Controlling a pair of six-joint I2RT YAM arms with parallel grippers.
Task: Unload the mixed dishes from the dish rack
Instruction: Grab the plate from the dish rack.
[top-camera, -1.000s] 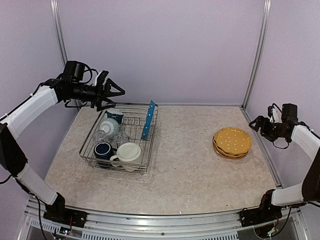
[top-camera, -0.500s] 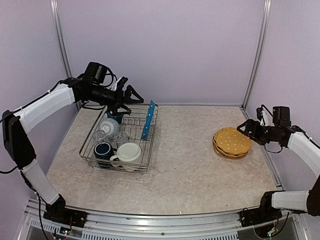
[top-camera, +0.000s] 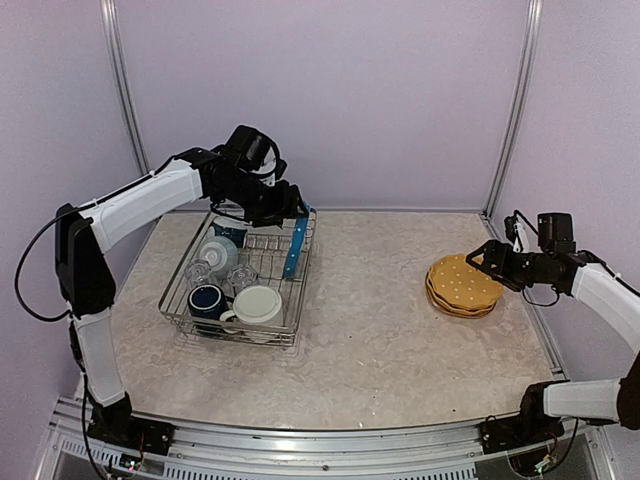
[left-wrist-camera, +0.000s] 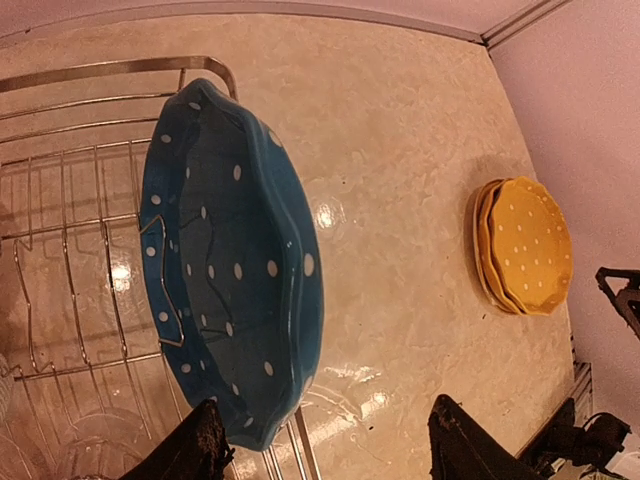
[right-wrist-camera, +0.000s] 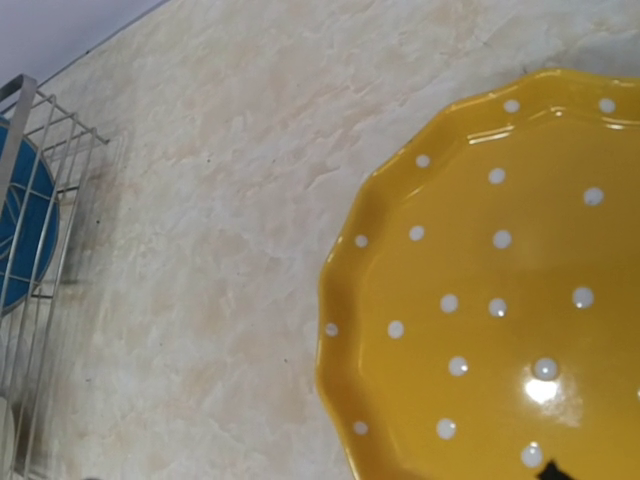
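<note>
The dish rack (top-camera: 290, 330) stands at the left of the table. A blue white-dotted plate (top-camera: 296, 240) stands upright at its right end. Lower in the rack are a navy mug (top-camera: 207, 298), a cream mug (top-camera: 257, 303), a bowl (top-camera: 218, 252) and clear glasses (top-camera: 242, 275). My left gripper (top-camera: 290, 207) hovers at the blue plate's top edge. In the left wrist view its open jaws (left-wrist-camera: 330, 452) straddle the rim of the blue plate (left-wrist-camera: 230, 260) without touching it. A stack of yellow-orange plates (top-camera: 464, 285) lies at the right. My right gripper (top-camera: 490, 253) hangs open just above the stack's far right edge.
The rack's wire end (right-wrist-camera: 30, 250) shows at the left of the right wrist view, and the top yellow plate (right-wrist-camera: 500, 300) fills its right side. Purple walls and upright metal posts (top-camera: 510, 110) close in the back and sides. Marbled tabletop (top-camera: 370, 300) lies between rack and stack.
My left arm has swung right from beyond the rack's far left corner to the blue plate, and its jaws have narrowed. My right gripper has moved left, toward the yellow stack.
</note>
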